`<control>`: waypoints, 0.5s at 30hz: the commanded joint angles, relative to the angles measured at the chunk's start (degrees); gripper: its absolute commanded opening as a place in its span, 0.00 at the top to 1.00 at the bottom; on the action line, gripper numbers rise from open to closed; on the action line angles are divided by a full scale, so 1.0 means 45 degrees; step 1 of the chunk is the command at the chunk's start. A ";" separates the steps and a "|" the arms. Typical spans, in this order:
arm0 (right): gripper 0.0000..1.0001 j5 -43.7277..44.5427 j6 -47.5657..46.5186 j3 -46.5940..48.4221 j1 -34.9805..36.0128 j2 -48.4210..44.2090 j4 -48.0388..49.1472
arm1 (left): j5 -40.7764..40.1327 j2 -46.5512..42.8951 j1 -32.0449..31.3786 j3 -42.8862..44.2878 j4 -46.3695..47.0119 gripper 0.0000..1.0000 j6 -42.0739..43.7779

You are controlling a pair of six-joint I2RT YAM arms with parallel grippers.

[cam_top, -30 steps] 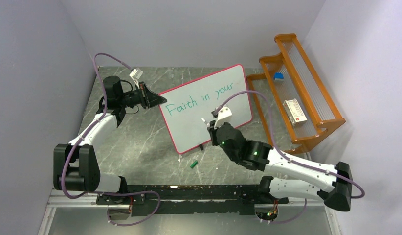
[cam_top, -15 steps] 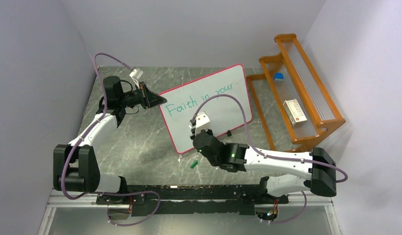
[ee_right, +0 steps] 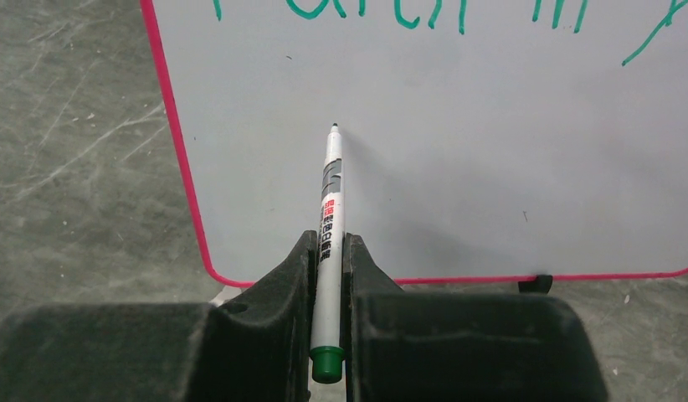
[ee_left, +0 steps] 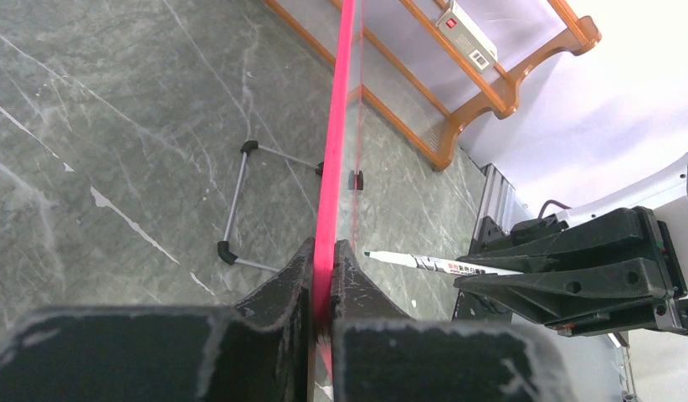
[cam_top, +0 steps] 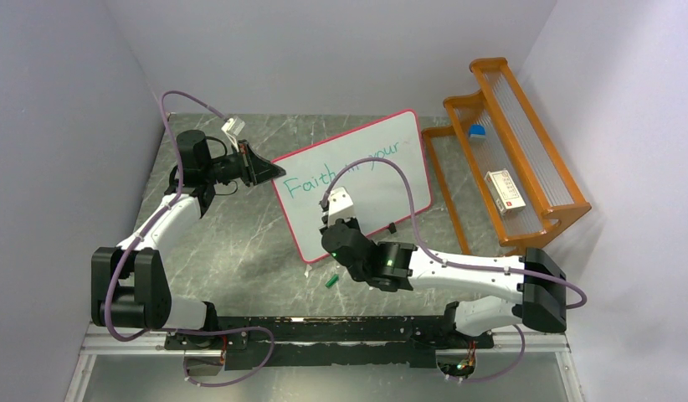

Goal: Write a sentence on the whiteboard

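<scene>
L gripper (ee_left: 322, 251) pinches whiteboard (ee_right: 491, 167) frame. R gripper (ee_right: 328, 243) pinches marker (ee_right: 331, 193), tip by blank area under sentence (cam_top: 309, 182), centre frame. Step: prob. starting line 2; next needs light tip contact.

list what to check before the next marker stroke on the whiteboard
1. Whiteboard steadied: ok, left pincer clamps its pink frame edge.
2. Marker gripped: ok, right pincer is shut on its barrel.
3. Cap off: ok, bare tip; green cap lies on the table.
4. Tip on the board: cannot tell; the left wrist view hints at a small gap.
5. Room for writing: ok, blank white below "Faith".
6. Sentence finished: not ok, only "Faith in your" is written.
</scene>
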 commanded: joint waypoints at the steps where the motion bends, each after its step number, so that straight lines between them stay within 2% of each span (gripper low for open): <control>1: 1.00 0.0680 -0.0046 0.0514 -0.0046 0.0218 0.0214 | -0.0734 0.0178 -0.0242 -0.0217 -0.0993 0.95 0.0834; 15: 1.00 0.0155 -0.0091 0.0688 -0.0476 0.0557 0.0045 | -0.0685 0.0197 -0.0242 -0.0212 -0.0933 0.95 0.0805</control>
